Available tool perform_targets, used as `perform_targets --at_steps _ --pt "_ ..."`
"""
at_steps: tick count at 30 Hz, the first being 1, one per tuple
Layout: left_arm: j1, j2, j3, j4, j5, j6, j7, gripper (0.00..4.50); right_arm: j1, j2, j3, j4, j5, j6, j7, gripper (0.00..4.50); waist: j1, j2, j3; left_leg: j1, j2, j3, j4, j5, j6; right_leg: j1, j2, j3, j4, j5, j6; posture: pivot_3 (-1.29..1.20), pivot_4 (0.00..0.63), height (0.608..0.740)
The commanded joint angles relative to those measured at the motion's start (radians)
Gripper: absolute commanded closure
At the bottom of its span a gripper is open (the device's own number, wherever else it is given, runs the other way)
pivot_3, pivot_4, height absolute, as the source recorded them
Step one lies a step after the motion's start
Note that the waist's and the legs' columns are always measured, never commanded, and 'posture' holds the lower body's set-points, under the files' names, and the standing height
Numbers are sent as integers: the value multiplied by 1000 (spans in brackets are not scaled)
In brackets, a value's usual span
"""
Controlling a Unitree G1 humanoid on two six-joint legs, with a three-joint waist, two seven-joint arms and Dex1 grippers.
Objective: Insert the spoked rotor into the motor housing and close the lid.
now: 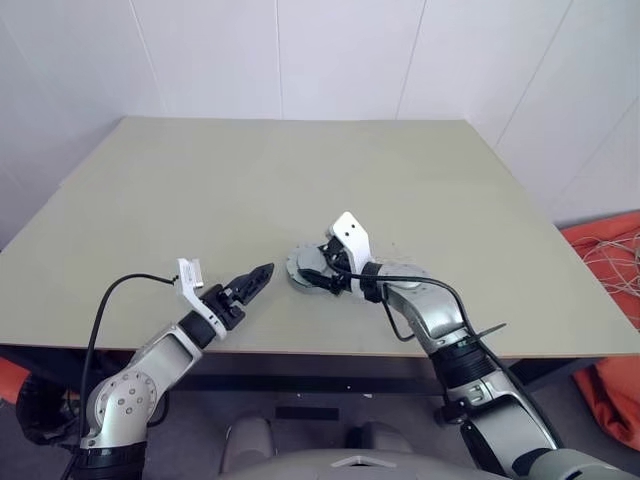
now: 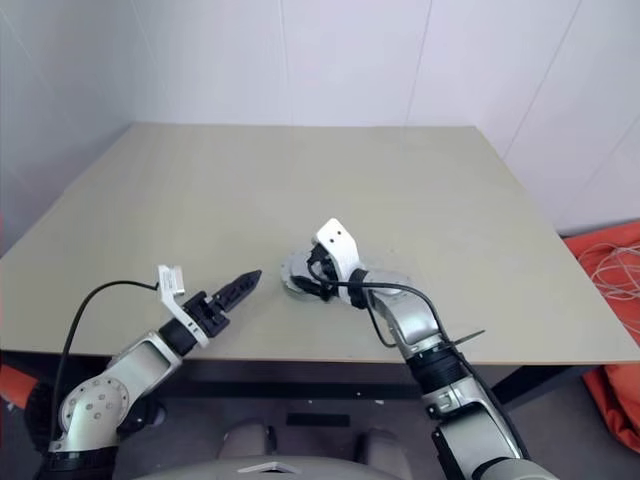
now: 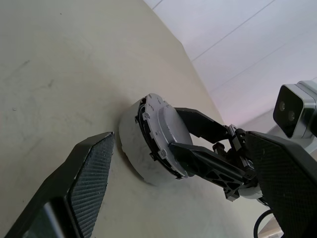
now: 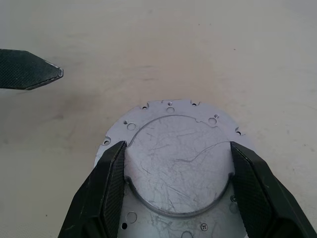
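While the right gripper (image 4: pixel 176 191) clamps the lid (image 4: pixel 178 168) on the motor housing (image 3: pixel 133 151) at the table's (image 1: pixel 200 200) near centre, left gripper (image 1: pixel 252 282) wide open and empty, uneven seating may jam the lid

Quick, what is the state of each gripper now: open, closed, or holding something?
Left gripper: open, holding nothing.
Right gripper: fingers on both sides of the raised round disc of the grey lid, closed on it.

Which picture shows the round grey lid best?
The right wrist view: the lid is close, seen from above, between the right gripper's fingers. The left wrist view shows its side; the head views show it small, partly hidden.
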State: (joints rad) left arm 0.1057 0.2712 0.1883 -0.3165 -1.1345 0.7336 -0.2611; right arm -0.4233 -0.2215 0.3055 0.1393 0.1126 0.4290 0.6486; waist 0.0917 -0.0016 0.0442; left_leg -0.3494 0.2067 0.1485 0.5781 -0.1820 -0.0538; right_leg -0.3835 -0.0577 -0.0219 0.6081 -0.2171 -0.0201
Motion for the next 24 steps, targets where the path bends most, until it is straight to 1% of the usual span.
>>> perform_targets --at_steps 1,10,13,15,17,19,21,24 --pt "-4 0 4 -38 -3 4 -8 0 -22 -3 2 -9 -29 4 -16 1390 1 0 0 0 0 0 0 0 0 0 0 0 0 0 0 0 0 740" --pt "-3 2 2 -40 4 6 -13 0 -23 -28 23 -11 -55 29 -1 1390 1 0 0 0 0 0 0 0 0 0 0 0 0 0 0 0 0 740" --pt "-26 18 -5 -25 47 -3 -15 0 -26 -38 32 -14 -58 46 11 1390 2 0 0 0 0 0 0 0 0 0 0 0 0 0 0 0 0 740" --pt "-67 45 -36 4 159 -41 -12 0 -27 -43 34 -13 -58 52 13 1390 4 0 0 0 0 0 0 0 0 0 0 0 0 0 0 0 0 740" --pt "-118 77 -92 49 314 -110 -21 0 -27 -45 35 -12 -58 55 14 1390 4 1 0 0 0 0 -1 0 0 1 0 0 -1 0 0 0 0 740" --pt "-180 124 -170 109 490 -220 -66 0 -26 -45 35 -12 -58 56 13 1390 5 0 0 0 0 -1 -1 0 0 1 0 0 -1 0 0 0 0 740" --pt "-238 140 -207 171 583 -301 -112 0 -26 -43 35 -13 -56 57 12 1390 3 0 0 -1 -1 -1 -1 0 0 1 0 0 -2 0 0 0 0 740" --pt "-306 146 -232 258 671 -390 -177 0 -23 -40 34 -19 -56 61 5 1390 2 0 0 -1 -1 -1 -1 0 0 1 -1 1 -2 0 0 0 0 740"
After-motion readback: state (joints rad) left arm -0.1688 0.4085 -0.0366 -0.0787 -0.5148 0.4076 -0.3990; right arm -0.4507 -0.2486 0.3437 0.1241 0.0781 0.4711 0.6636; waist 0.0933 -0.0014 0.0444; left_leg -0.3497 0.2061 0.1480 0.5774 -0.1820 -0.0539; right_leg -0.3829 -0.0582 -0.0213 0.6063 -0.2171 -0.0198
